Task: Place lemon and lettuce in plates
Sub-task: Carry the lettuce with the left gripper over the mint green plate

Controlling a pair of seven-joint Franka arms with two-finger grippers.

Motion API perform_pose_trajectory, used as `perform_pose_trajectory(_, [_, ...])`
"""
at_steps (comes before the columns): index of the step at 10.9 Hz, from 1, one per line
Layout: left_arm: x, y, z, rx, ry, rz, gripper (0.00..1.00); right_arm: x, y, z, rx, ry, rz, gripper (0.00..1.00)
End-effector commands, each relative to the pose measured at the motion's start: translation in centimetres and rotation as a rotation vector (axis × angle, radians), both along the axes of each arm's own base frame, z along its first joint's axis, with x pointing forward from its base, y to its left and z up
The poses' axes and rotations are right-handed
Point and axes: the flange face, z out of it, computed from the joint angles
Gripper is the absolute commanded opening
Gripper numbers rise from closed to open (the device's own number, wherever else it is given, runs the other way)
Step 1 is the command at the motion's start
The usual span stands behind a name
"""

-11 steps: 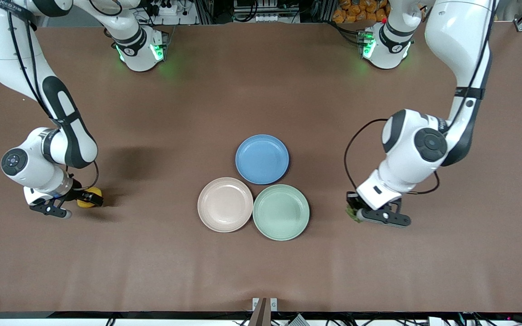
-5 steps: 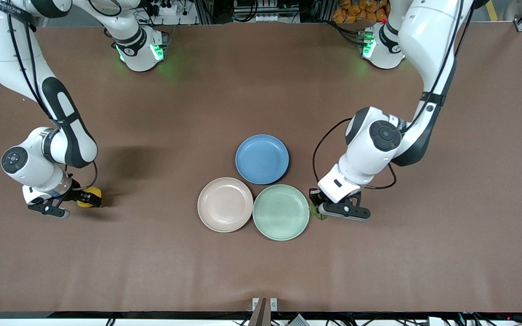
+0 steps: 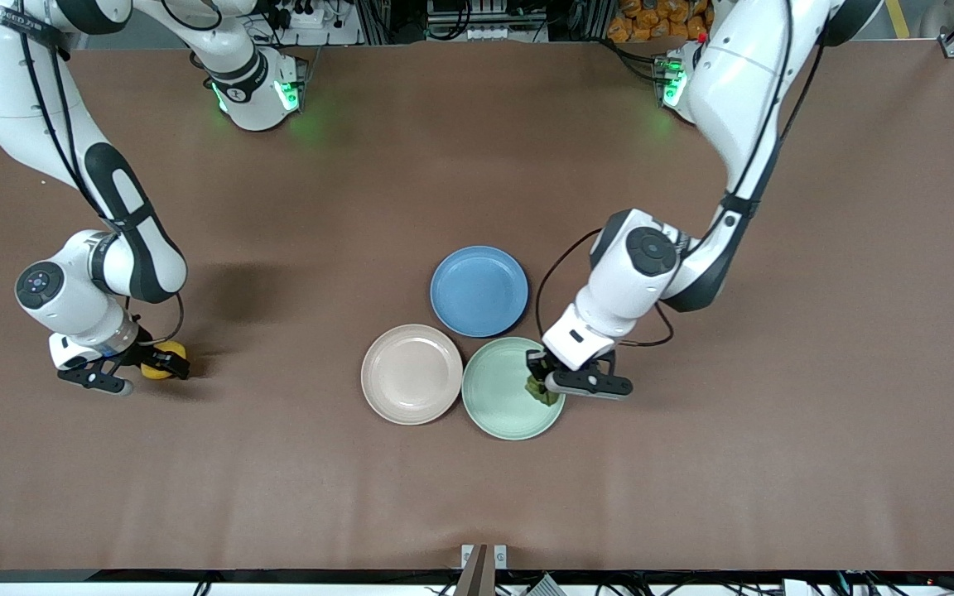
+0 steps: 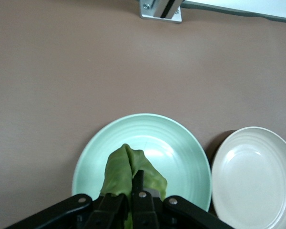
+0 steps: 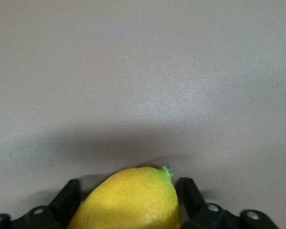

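Note:
My left gripper (image 3: 545, 387) is shut on the lettuce (image 3: 539, 390), a dark green wrinkly leaf. It holds the leaf just over the mint green plate (image 3: 498, 414), at the plate's edge toward the left arm's end. In the left wrist view the lettuce (image 4: 128, 167) hangs from the gripper (image 4: 132, 183) over that plate (image 4: 181, 143). The beige-pink plate (image 3: 411, 374) lies beside the mint one and is bare. It also shows in the left wrist view (image 4: 257, 176). My right gripper (image 3: 169, 362) is starting to close on the yellow lemon (image 3: 154, 370), low at the table toward the right arm's end. The right wrist view shows the lemon (image 5: 133, 200) between the fingers (image 5: 187, 191).
A blue plate (image 3: 479, 290) lies touching the two other plates, farther from the front camera. A small metal bracket (image 3: 484, 556) sits at the table's near edge. The brown table (image 3: 278, 480) lies bare around the plates.
My left arm has carried the lettuce from the left arm's end of the table to over the mint green plate. My right arm has shifted only slightly at the lemon.

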Motion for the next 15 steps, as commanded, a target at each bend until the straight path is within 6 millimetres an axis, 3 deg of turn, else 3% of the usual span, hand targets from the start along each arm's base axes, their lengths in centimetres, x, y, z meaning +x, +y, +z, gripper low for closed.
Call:
perform_pose_trajectory(1, [0.2, -2.0, -1.9, -0.052, 0.004, 0.073, 0.00, -0.6, 0.0, -0.4, 0.018, -0.002, 0.004, 0.73])
perform_pose_trajectory(4, [-0.5, -3.2, -4.2, -0.086, 0.029, 0.132, 0.00, -0.5, 0.0, -0.2, 0.018, -0.005, 0.003, 0.56])
perform_pose_trajectory(7, [-0.6, -3.2, -5.2, -0.081, 0.042, 0.134, 0.00, -0.4, 0.3, 0.1, 0.021, -0.002, 0.005, 0.50])
perform_pose_trajectory(9, [-0.6, -3.0, -5.7, -0.076, 0.046, 0.136, 0.36, 0.0, 0.5, 0.6, 0.027, 0.014, 0.007, 0.47])
perform_pose_trajectory(10, [-0.5, -3.0, -5.9, -0.077, 0.047, 0.138, 0.48, 0.3, 0.5, 1.0, 0.034, 0.033, 0.007, 0.46])
perform_pose_trajectory(11, [-0.5, -3.2, -5.9, -0.078, 0.046, 0.137, 0.99, 0.9, 0.5, 1.5, 0.043, 0.059, 0.008, 0.46])
perform_pose_trajectory(15, [-0.1, -3.2, -3.2, -0.094, 0.017, 0.137, 1.00, 1.9, 0.7, 2.8, 0.066, 0.110, -0.025, 0.46])
